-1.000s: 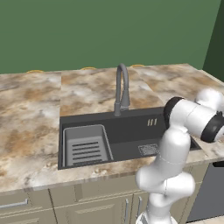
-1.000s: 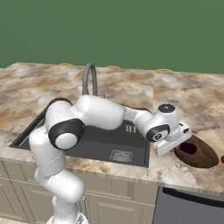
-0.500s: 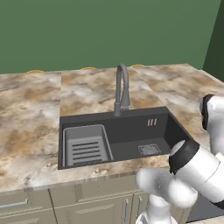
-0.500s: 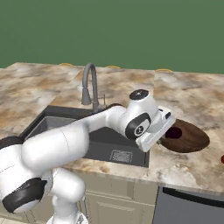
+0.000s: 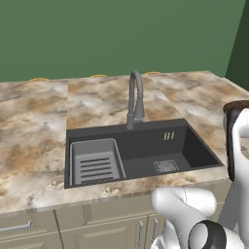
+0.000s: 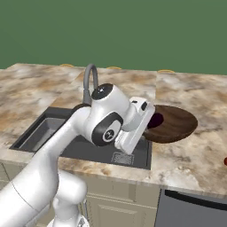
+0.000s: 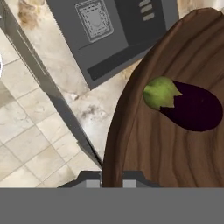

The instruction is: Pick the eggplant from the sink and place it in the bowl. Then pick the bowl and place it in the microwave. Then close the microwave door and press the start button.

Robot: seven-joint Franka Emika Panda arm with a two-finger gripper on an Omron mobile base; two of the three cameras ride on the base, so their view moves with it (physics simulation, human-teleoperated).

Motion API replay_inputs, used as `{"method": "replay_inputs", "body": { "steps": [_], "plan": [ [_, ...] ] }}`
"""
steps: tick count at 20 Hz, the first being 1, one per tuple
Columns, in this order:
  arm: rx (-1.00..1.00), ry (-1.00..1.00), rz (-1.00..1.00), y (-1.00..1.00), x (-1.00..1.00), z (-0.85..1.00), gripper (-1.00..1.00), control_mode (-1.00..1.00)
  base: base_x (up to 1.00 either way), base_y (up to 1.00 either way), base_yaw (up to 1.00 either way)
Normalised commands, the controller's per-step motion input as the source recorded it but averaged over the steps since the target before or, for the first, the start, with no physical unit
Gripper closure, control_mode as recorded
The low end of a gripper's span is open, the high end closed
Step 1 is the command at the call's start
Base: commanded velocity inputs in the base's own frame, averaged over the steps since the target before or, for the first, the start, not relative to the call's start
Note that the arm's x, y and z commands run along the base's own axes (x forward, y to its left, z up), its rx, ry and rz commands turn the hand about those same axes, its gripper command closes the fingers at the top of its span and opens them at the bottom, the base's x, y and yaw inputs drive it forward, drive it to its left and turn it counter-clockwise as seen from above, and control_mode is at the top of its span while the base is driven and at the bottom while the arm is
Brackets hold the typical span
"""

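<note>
A: Beyond the fingers, what is seen?
B: The sink (image 7: 118,35) lies farther off; the bowl (image 7: 175,144) is held, its rim between the fingers.

A: The eggplant (image 7: 186,105)?
B: Seen inside the bowl, ahead of the tips.

A: The gripper (image 7: 112,180)?
B: Clamped on the bowl rim.

My own wrist covers the near left part of the bowl (image 6: 175,124) in the right base view, so the eggplant (image 7: 188,105) inside is partly hidden there. In the hand view the bowl runs off the right and bottom edges (its far rim cut away). My hand (image 7: 112,183) is gripping the rim.
</note>
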Motion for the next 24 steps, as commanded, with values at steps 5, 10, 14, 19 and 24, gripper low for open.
{"method": "replay_inputs", "body": {
  "steps": [5, 10, 14, 19, 24],
  "plan": [
    [0.00, 0.00, 0.08, 0.18, -0.31, 1.00, 1.00, -1.00, 0.00, 0.00, 0.00],
    [0.00, -0.03, 0.12, 0.40, -0.16, 0.83, 1.00, -1.00, 0.00, 0.00, 0.00],
    [0.00, -0.16, 0.09, 0.28, -0.15, 0.30, 1.00, -1.00, 0.00, 0.00, 0.00],
    [0.00, -0.16, 0.02, 0.07, -0.44, 0.26, 1.00, -1.00, 0.00, 0.00, 0.00],
    [0.00, -0.03, 0.00, 0.04, -0.09, 0.02, 1.00, -1.00, 0.00, 0.00, 0.00]
  ]
}}
